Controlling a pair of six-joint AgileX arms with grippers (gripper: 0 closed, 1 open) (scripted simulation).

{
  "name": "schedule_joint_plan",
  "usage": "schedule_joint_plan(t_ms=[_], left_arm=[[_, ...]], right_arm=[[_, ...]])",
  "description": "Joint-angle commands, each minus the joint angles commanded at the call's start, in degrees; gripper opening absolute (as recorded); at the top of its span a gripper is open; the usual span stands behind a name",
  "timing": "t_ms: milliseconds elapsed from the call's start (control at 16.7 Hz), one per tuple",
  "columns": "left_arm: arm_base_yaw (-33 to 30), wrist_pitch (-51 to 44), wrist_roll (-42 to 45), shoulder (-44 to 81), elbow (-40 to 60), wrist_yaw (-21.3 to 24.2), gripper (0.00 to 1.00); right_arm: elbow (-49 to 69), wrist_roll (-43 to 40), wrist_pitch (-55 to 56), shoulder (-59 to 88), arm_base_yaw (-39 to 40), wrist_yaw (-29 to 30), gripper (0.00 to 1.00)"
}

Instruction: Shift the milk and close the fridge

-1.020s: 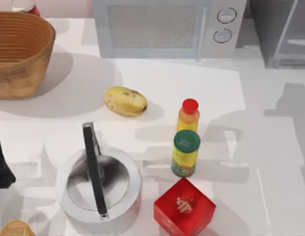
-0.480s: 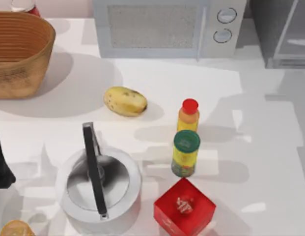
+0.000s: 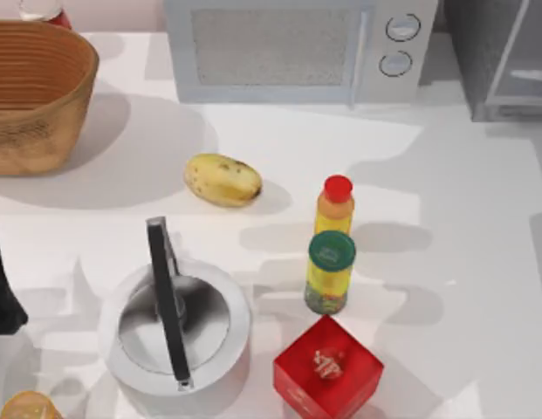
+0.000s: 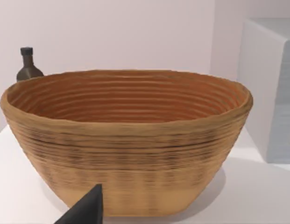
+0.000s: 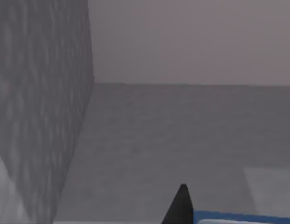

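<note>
Milk (image 5: 238, 217): one carton, blue edge beside right pincer (image 5: 181, 205) (grip unclear); fridge (image 3: 502, 57): one; two bottles.

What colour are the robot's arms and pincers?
Black, wherever they show. The left arm is a dark, matte shape at the table's left edge. Each wrist camera catches one pointed black finger of its own tool: the left and the right. No cables or markings are visible.

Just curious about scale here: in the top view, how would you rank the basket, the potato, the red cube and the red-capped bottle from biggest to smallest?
1. Basket, though cut off by the frame.
2. Red cube.
3. Potato.
4. Red-capped bottle, seen from above, so its height is foreshortened.
</note>
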Motion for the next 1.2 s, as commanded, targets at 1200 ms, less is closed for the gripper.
schedule_joint_plan(t_ms=[1200], left_arm=[[0.00, 0.00, 0.00, 0.00, 0.00, 0.00, 1.00]], right_arm=[[23.30, -1.77, -14.59, 14.91, -5.31, -6.43, 0.08]])
